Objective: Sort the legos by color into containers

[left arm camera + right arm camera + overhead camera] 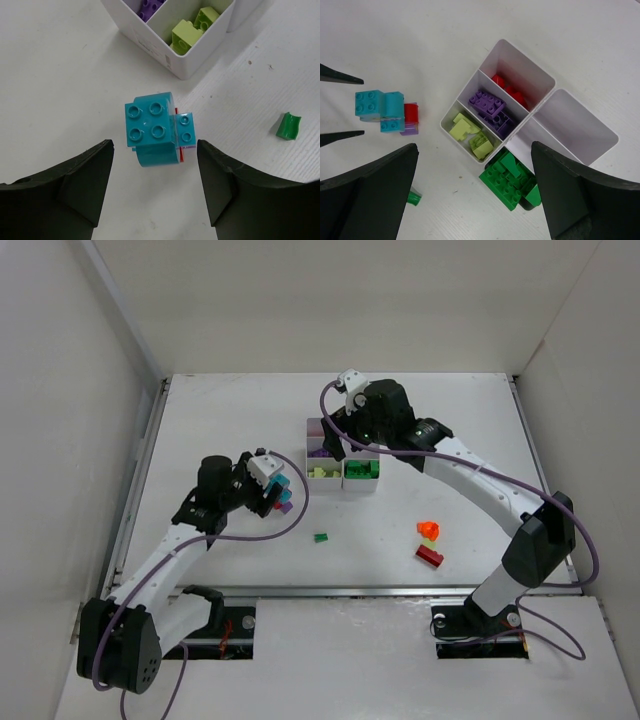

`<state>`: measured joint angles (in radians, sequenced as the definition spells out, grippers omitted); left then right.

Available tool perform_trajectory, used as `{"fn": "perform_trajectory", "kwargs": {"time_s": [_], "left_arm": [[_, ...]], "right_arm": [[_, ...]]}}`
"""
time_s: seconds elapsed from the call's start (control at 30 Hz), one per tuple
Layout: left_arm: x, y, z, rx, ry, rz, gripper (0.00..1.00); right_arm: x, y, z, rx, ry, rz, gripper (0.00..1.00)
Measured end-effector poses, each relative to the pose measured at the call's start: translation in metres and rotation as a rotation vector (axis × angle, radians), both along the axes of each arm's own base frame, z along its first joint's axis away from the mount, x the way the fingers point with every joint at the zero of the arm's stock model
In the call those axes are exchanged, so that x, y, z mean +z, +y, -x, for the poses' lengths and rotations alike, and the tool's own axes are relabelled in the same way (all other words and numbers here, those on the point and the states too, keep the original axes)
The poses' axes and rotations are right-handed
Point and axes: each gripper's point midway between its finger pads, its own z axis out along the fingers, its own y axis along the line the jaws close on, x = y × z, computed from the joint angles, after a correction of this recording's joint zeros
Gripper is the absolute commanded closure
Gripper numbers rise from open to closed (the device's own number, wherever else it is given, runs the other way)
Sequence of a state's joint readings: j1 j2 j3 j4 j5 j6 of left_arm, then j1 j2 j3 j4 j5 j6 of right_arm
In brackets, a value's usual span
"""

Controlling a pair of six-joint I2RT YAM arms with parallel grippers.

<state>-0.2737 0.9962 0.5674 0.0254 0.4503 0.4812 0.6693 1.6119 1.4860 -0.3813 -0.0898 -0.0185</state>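
Closest to the left wrist lens: left gripper (155, 147), released, black fingers (75, 185) parted at the bottom corners, clasping nothing. Just beyond, mid-frame, partly between the fingertips yet touching neither: cyan brick cluster (150, 127), studs up, on the white table (60, 75), a thin strip of red showing at its right side. Farther out, at the right edge: small green piece (288, 126), lying alone. At the top edge: a corner of the white tray (190, 62), with yellow-green legos (187, 35) and purple legos (152, 7) in adjoining compartments.

Closest to the right wrist lens: right gripper (474, 148), likewise released, fingers spread wide at the lower corners, holding nothing, hanging above the tray. Beneath, at centre: red legos (512, 90) in the uppermost compartment, purple next, yellow-green below that, green legos (512, 185) at bottom centre. At far left: the cyan cluster, with a red brick (411, 112) against its right side.

Right of centre in the top view, well apart from the tray: orange brick (428, 530), loose red brick (430, 556) just below it.
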Motion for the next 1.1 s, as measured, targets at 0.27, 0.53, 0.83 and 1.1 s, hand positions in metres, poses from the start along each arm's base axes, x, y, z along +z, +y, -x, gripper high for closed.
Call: {"fn": "perform_trajectory", "kwargs": {"time_s": [0.27,0.53,0.83,1.1], "left_arm": [[-0.001,-0.002,-0.006,-0.016,-0.020,-0.005,0.38],[-0.012,0.000,-0.008,-0.025,0.001,-0.034,0.51],[-0.014,0.001,-0.009,-0.023,0.010,-0.028,0.88],[-0.011,-0.004,0.000,-0.140,-0.009,-0.058,1.00]], "right_arm": [[0.000,0.000,0.000,-0.002,-0.001,0.001,0.00],[0.000,-0.001,0.000,-0.003,0.000,0.002,0.00],[0.000,0.000,0.000,-0.002,-0.001,0.002,0.00],[-0.003,0.009,0.014,0.158,-0.018,0.034,0.00]]}}
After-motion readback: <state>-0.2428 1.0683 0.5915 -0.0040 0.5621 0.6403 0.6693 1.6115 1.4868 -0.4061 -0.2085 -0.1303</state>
